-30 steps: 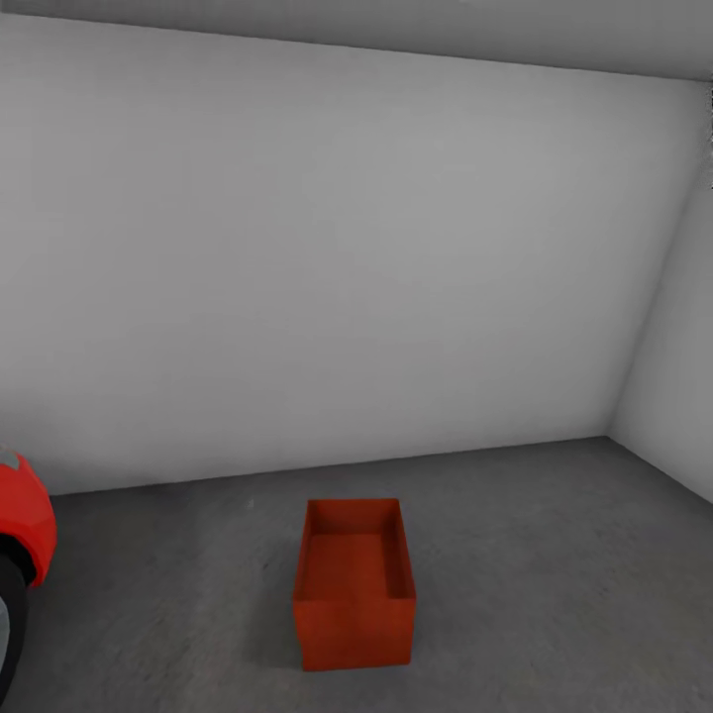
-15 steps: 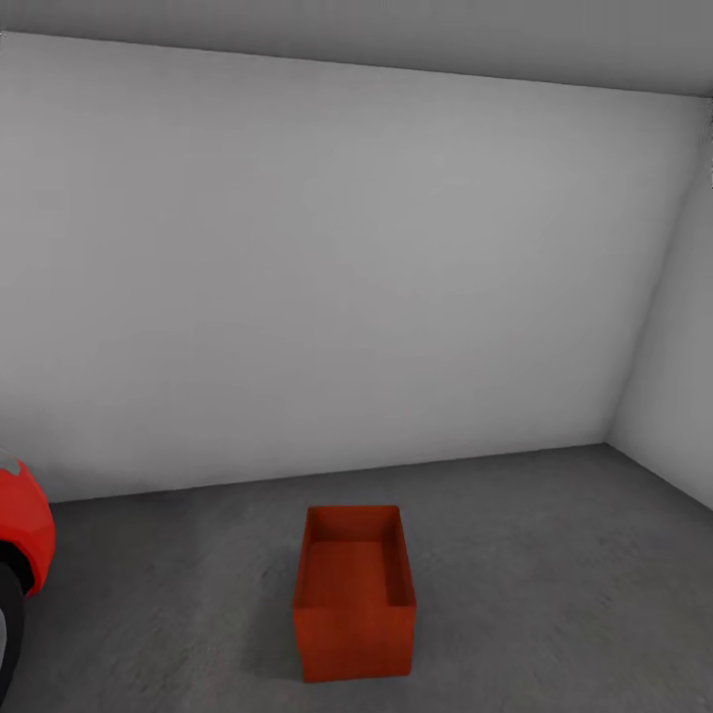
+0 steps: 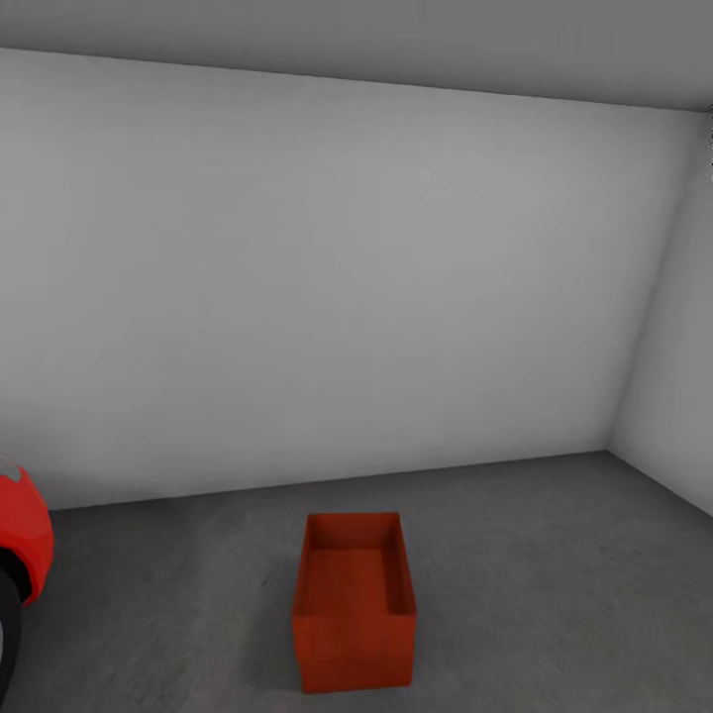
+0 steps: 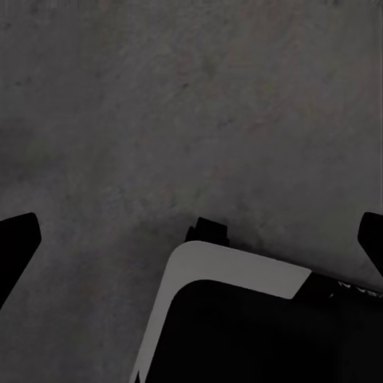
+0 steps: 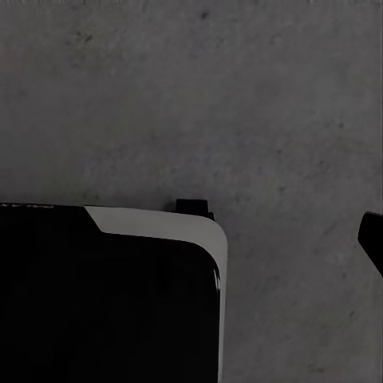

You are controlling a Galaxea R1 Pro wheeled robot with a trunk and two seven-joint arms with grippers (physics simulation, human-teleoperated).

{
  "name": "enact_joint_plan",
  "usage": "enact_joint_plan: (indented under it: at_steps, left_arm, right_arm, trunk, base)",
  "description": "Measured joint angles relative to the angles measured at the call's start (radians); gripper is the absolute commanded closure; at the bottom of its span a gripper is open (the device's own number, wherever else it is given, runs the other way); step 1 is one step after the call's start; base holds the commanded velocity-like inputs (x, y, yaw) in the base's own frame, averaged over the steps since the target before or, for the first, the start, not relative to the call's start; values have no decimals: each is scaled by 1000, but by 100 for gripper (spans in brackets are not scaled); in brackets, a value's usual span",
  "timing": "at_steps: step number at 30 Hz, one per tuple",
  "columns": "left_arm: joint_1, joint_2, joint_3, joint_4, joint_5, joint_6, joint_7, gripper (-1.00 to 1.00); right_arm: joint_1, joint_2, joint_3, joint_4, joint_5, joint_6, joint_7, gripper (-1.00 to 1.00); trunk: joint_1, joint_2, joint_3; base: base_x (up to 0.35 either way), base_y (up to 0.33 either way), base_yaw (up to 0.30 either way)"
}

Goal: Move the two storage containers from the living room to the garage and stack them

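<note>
One orange-red storage container (image 3: 353, 599) stands open-top and empty on the dark grey concrete floor (image 3: 555, 574) of the garage, low in the middle of the head view, short end toward me. In the left wrist view my left gripper (image 4: 191, 243) hangs over bare concrete with its two dark fingertips (image 4: 16, 239) far apart, open and holding nothing. In the right wrist view my right gripper (image 5: 191, 239) also hangs over concrete. One dark fingertip (image 5: 372, 239) shows at the picture's edge, with nothing held.
A red car's front (image 3: 22, 540) with a dark wheel sits at the left edge. A plain white-grey wall (image 3: 337, 277) closes the back and another wall (image 3: 683, 396) the right. My own white-edged black base (image 4: 263, 327) lies below both grippers.
The whole head picture has drifted slightly downward, so the camera has moved. The container and the car stay where they were on the floor.
</note>
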Motion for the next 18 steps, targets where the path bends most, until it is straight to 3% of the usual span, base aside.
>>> enact_joint_plan:
  at_steps: [18]
  left_arm:
    - [0,0,0,0,0,0,0,-100]
  right_arm:
    - [0,0,2,0,6,13,-5,-100]
  trunk:
    - [0,0,18]
  base:
    - [0,0,0]
